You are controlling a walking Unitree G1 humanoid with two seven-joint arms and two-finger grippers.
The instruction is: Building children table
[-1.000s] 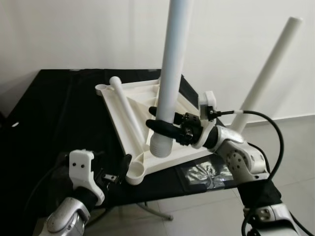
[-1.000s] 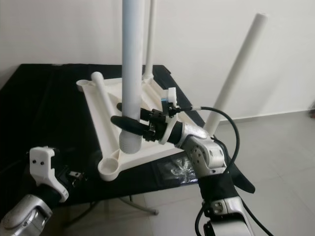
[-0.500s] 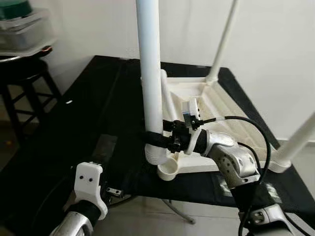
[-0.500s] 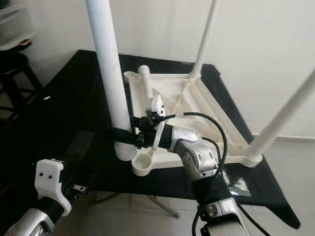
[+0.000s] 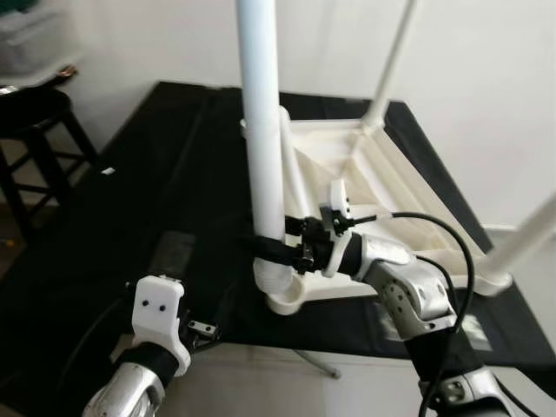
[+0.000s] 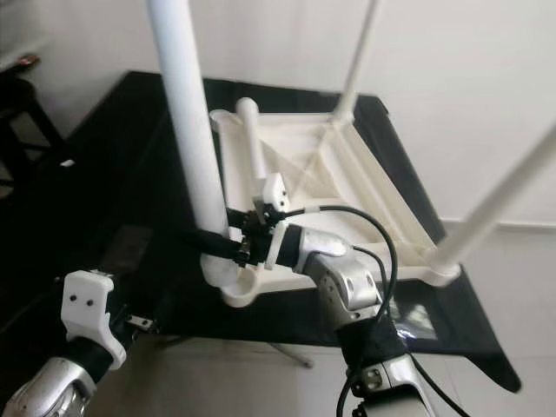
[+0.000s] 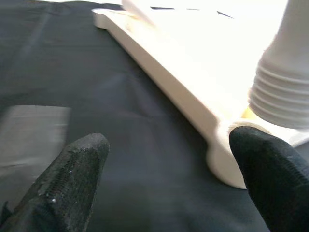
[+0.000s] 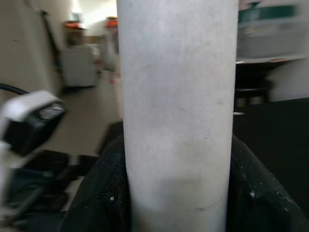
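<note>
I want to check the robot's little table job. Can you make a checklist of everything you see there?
Surface: black cloth over a table.
Job's things: white tabletop upside down; two legs fitted; held leg upright, threaded end at near corner socket; one spare leg lying on it.
Clutter: clear plastic bag.
Grippers: right gripper shut on held leg; left gripper open, low, near the corner.
Cables: black cable on right arm.
Surroundings: white wall, dark stool.

Open left hand (image 7: 169, 179) faces tabletop corner (image 7: 219, 140), threaded leg (image 7: 285, 92) above.
</note>
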